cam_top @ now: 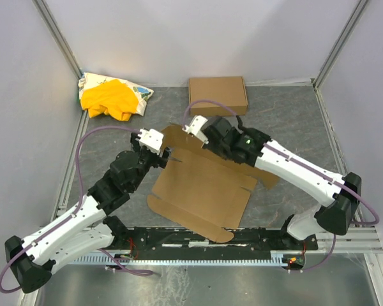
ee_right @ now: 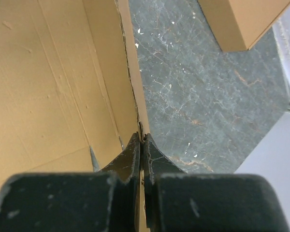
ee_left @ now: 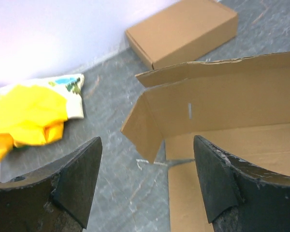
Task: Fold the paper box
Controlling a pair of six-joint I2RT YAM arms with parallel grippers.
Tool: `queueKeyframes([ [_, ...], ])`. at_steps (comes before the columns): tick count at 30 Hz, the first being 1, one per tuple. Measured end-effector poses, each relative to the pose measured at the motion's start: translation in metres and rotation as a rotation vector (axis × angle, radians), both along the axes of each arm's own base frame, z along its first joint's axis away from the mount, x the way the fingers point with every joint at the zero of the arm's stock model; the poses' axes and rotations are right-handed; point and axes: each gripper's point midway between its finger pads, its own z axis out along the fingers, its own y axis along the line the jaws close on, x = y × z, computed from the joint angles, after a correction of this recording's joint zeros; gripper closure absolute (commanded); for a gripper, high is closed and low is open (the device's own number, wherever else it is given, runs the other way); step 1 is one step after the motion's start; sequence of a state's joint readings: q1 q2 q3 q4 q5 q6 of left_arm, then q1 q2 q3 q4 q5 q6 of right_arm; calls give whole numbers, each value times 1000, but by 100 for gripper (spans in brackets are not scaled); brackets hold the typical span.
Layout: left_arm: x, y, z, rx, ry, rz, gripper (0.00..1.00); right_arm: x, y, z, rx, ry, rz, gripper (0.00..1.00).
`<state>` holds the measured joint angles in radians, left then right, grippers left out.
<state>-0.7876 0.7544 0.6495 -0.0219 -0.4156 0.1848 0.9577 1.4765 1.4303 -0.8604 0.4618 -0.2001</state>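
The paper box point(cam_top: 204, 188) lies unfolded as a wide brown sheet in the middle of the table, with its far panel raised upright. My right gripper point(cam_top: 203, 135) is shut on the top edge of that raised panel; the right wrist view shows the fingers pinching the cardboard wall point(ee_right: 128, 72) at the gripper point(ee_right: 141, 138). My left gripper point(cam_top: 165, 155) hangs open at the box's left far corner. In the left wrist view, the gripper point(ee_left: 147, 140) frames the folded side flap point(ee_left: 142, 123) and holds nothing. The raised panel point(ee_left: 232, 96) fills the right of that view.
A second, closed brown carton point(cam_top: 217, 94) point(ee_left: 183, 29) point(ee_right: 246, 19) lies at the back of the table. A yellow cloth bundle point(cam_top: 112, 99) point(ee_left: 29, 116) sits in the back left corner. White walls enclose the grey table point(cam_top: 293, 121) on three sides.
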Motion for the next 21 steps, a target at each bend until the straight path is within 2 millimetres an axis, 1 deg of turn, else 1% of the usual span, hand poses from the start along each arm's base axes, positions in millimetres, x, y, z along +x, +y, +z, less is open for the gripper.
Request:
queueKeyframes([
  [2, 2, -5, 15, 23, -46, -36, 17, 5, -5, 6, 32, 44, 5, 99],
  [6, 2, -16, 33, 61, -91, -100, 17, 6, -8, 21, 68, 108, 54, 98],
  [11, 0, -32, 59, 83, -144, -197, 17, 11, 2, 52, 124, 165, 153, 99],
  [13, -2, -36, 68, 90, -169, -225, 17, 12, 5, 59, 143, 179, 182, 99],
  [16, -3, -38, 74, 120, -190, -248, 17, 8, 7, 58, 152, 220, 208, 99],
  [21, -4, -41, 79, 227, -199, -296, 17, 3, 5, 43, 122, 290, 214, 98],
])
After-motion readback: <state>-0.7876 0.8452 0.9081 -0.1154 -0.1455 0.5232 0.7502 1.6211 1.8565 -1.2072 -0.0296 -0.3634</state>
